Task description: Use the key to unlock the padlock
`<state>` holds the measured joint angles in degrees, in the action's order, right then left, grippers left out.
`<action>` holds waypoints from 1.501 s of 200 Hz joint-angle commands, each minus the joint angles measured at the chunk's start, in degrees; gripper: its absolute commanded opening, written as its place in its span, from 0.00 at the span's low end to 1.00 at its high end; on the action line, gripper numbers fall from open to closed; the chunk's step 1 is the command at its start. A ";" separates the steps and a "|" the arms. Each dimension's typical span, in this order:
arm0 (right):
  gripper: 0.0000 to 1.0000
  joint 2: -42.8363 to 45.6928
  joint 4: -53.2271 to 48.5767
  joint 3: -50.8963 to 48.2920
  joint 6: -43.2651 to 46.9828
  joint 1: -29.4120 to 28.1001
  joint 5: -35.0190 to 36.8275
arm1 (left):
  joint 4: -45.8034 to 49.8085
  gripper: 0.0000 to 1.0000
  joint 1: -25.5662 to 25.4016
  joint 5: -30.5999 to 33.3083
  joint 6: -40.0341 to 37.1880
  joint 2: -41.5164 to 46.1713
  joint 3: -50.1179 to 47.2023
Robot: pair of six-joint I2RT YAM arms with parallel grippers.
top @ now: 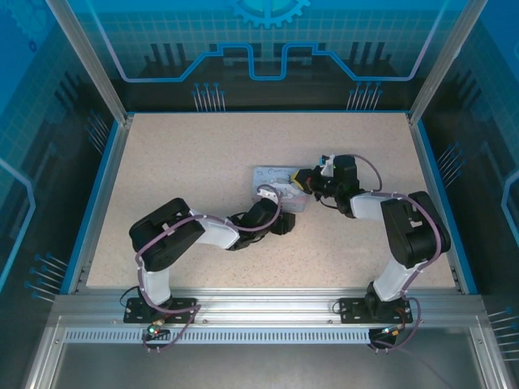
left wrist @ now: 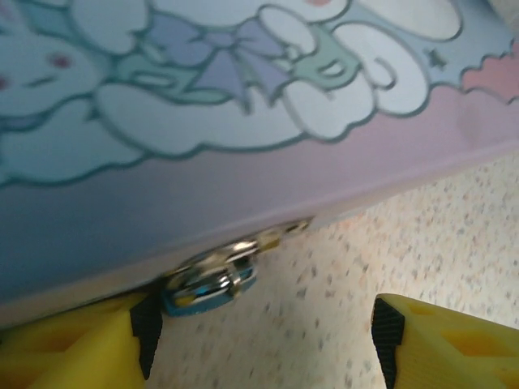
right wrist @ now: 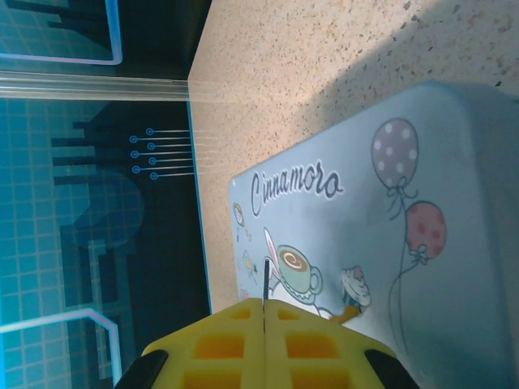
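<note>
Not unlocked yet. Thin dark metal key (right wrist: 266,279) pinched in clamped right gripper (right wrist: 266,312) over lid of pale blue rectangular cartoon tin (right wrist: 389,243), not inserted. Small silvery metal padlock (left wrist: 212,279) on tin's side edge, 7 o'clock in left wrist view, just beside one pad (left wrist: 147,328) of left gripper (left wrist: 268,340); jaws apart, gripping nothing. To do: steady lock, insert, turn. Top view adds layout: right gripper at tin's 3 o'clock, left at 6; lock and key too small there.

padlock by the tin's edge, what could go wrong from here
The padlock sits tucked against the edge of the tin, close to one side of the open left jaws; closing could catch the tin instead. The key is a thin sliver in the shut right jaws; it may twist or slip on insertion.
</note>
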<state>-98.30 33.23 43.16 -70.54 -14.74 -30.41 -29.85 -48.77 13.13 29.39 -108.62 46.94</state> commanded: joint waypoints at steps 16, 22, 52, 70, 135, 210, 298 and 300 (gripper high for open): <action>0.00 -1.98 0.89 1.67 0.49 -0.19 0.32 | -6.07 0.70 1.65 -8.51 2.83 -4.27 1.55; 0.00 -1.95 0.72 1.68 0.54 -0.19 0.48 | -7.99 0.70 2.26 -9.66 4.55 -4.23 1.09; 0.00 -2.24 0.74 1.16 0.76 0.30 0.70 | -17.22 0.69 5.03 -13.59 12.58 -4.88 -1.63; 0.00 -2.76 1.22 0.81 0.59 0.50 0.62 | -20.66 0.68 6.06 -15.29 15.75 -6.04 -2.00; 0.00 -4.26 3.59 -0.18 -0.72 0.51 0.34 | -12.52 0.67 4.02 -8.12 15.50 -7.23 0.58; 0.00 -4.00 2.98 -0.04 -0.65 0.76 0.19 | -1.20 0.65 0.45 0.73 9.75 -9.66 8.87; 0.00 -4.32 3.24 -0.44 -0.55 1.23 0.00 | -19.78 0.46 1.76 -5.77 20.27 -8.09 4.39; 0.00 -4.41 3.24 -0.44 -0.56 1.26 -0.04 | -19.74 0.46 1.77 -5.75 20.42 -8.10 4.50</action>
<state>-101.38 35.66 43.46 -71.00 -14.20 -30.44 -43.44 -47.46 8.93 45.78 -116.44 52.18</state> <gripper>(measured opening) 0.062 0.456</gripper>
